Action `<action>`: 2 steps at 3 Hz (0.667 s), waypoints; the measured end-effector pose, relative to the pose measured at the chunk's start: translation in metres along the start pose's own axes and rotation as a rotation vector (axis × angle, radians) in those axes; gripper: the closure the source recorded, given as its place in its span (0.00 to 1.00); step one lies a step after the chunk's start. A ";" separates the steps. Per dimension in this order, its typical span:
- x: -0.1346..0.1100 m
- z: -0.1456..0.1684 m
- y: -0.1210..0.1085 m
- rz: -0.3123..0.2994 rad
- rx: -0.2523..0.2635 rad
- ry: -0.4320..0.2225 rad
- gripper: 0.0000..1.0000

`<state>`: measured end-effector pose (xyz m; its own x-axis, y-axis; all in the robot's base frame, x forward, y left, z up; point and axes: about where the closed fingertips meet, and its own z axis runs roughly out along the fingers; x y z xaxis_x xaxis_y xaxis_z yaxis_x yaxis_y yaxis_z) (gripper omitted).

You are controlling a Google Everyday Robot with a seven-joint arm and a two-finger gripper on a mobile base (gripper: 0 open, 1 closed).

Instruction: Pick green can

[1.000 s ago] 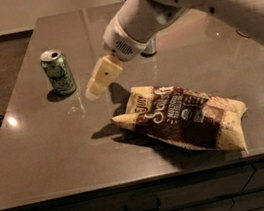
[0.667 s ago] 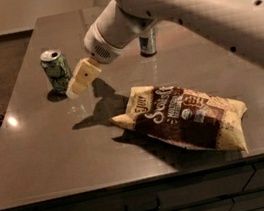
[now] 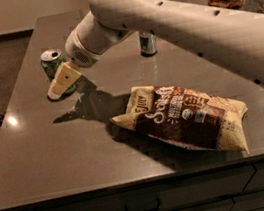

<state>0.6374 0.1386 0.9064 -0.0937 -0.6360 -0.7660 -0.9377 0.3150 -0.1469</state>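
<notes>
Left on the counter [image 3: 47, 142], our gripper [image 3: 60, 84] meets the green can [image 3: 51, 60] to grasp it; whether clamped, we cannot tell.

One raised, close view looks down across the counter [image 3: 52, 142], claw [image 3: 60, 86] upper left.

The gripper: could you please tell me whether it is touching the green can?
Cannot tell: the camera view shows the gripper overlapping the green can, hiding any gap.
</notes>
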 end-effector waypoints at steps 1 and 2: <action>-0.008 0.015 -0.005 0.006 0.003 -0.018 0.00; -0.015 0.023 -0.009 0.014 0.002 -0.031 0.00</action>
<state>0.6555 0.1615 0.9044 -0.0970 -0.6096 -0.7868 -0.9355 0.3256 -0.1370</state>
